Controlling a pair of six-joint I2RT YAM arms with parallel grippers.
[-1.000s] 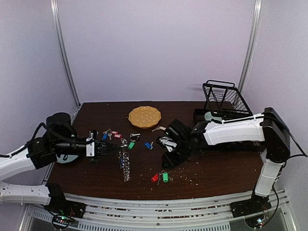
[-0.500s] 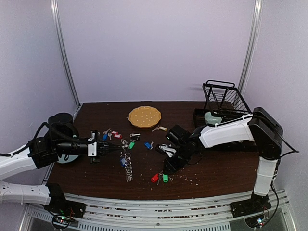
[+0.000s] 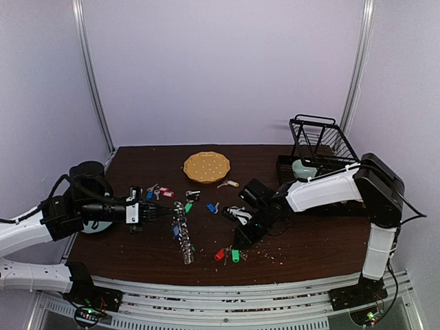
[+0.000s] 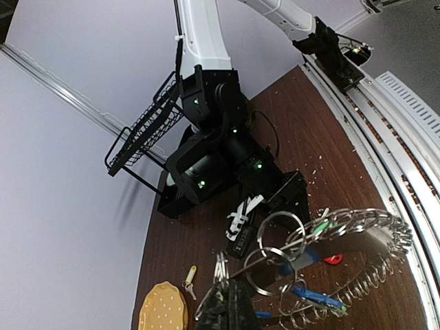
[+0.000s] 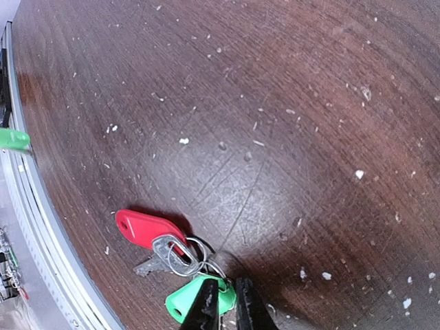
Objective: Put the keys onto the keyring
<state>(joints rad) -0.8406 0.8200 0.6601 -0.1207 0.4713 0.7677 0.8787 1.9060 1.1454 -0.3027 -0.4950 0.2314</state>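
My left gripper (image 3: 165, 214) is shut on the wire of the keyring (image 3: 182, 237), a long string of silver rings and keys that sags toward the table's front. In the left wrist view the keyring (image 4: 357, 221) stretches right from my left gripper (image 4: 230, 302). A red-tagged key (image 5: 144, 229) and a green-tagged key (image 5: 193, 300) lie joined by small rings near the front edge. My right gripper (image 5: 227, 309) is down on the table, its narrow jaws pinching the green tag's ring end. From above, the right gripper (image 3: 237, 246) stands just behind the red and green tags (image 3: 228, 254).
More tagged keys lie loose behind the keyring: blue and red (image 3: 157, 193), green (image 3: 187, 205), blue (image 3: 212, 207), yellow (image 3: 229, 183). A yellow-orange plate (image 3: 206, 165) sits at the back centre and a black wire rack (image 3: 320, 148) at the back right. Crumbs dot the wood.
The right gripper came forward to the red and green tagged keys and closed its jaws onto the green tag. The hanging keyring swung a little toward the front right.
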